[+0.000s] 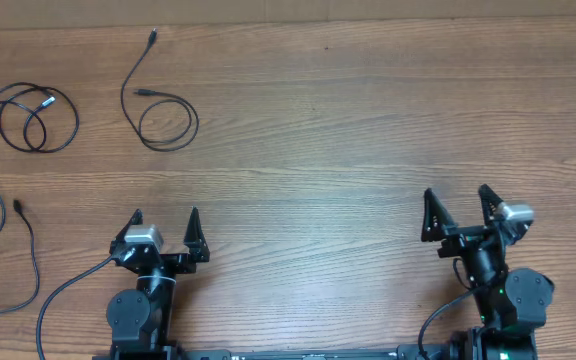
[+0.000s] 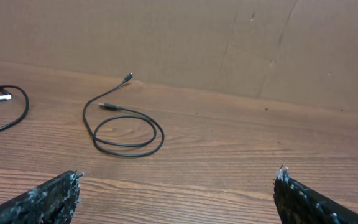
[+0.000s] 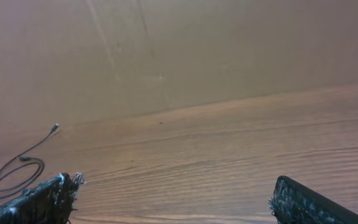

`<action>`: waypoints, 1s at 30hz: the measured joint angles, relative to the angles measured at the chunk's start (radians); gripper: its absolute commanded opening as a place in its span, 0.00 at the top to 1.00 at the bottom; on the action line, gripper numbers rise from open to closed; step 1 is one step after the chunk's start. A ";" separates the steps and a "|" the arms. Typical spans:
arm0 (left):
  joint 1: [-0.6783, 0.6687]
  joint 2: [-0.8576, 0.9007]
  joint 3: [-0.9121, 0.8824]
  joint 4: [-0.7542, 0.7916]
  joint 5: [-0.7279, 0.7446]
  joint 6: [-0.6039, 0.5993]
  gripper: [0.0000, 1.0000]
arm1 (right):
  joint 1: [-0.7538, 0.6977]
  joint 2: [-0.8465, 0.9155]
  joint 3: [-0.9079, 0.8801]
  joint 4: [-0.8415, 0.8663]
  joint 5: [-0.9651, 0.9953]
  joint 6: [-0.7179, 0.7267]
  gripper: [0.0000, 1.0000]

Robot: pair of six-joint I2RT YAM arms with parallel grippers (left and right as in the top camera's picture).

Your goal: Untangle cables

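Three thin black cables lie apart on the wooden table, all to the left. One curls in a double loop at the far left, also at the left wrist view's left edge. A second forms a single loop with two plug ends, lying well ahead of my left gripper and far left in the right wrist view. The third trails along the left edge. My left gripper is open and empty near the front edge. My right gripper is open and empty at the right.
A brown cardboard wall stands along the table's far edge. A thicker black wire runs from the left gripper's wrist camera toward the front edge. Bare wood grain table stretches between and ahead of both grippers.
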 measured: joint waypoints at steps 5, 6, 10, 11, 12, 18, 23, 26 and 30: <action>0.000 0.000 0.000 0.000 0.000 0.000 0.00 | -0.110 -0.017 -0.005 0.005 -0.059 0.011 0.00; 0.000 0.000 0.000 0.000 0.000 0.000 0.00 | -0.124 -0.018 -0.006 0.005 -0.060 0.011 0.00; 0.000 0.000 0.000 0.000 0.000 0.000 0.00 | -0.138 -0.030 -0.023 0.008 -0.040 0.040 0.00; 0.000 0.000 0.000 0.000 0.000 0.000 0.00 | -0.137 -0.035 -0.034 0.011 -0.026 0.062 0.00; 0.000 0.000 0.000 0.000 0.000 0.000 0.00 | -0.137 -0.042 -0.050 0.011 -0.007 0.092 0.00; 0.000 0.000 0.000 0.000 0.000 0.000 0.00 | -0.126 -0.075 -0.121 -0.023 0.077 0.227 0.00; 0.000 0.000 0.000 0.000 0.000 0.000 0.00 | -0.077 -0.091 -0.121 -0.024 0.133 0.253 0.00; 0.000 0.000 0.000 0.000 0.000 0.000 0.00 | -0.064 -0.107 -0.121 -0.058 0.150 0.232 0.00; 0.000 0.000 0.000 0.000 0.000 0.000 0.00 | -0.056 -0.144 -0.120 -0.064 0.156 0.134 0.00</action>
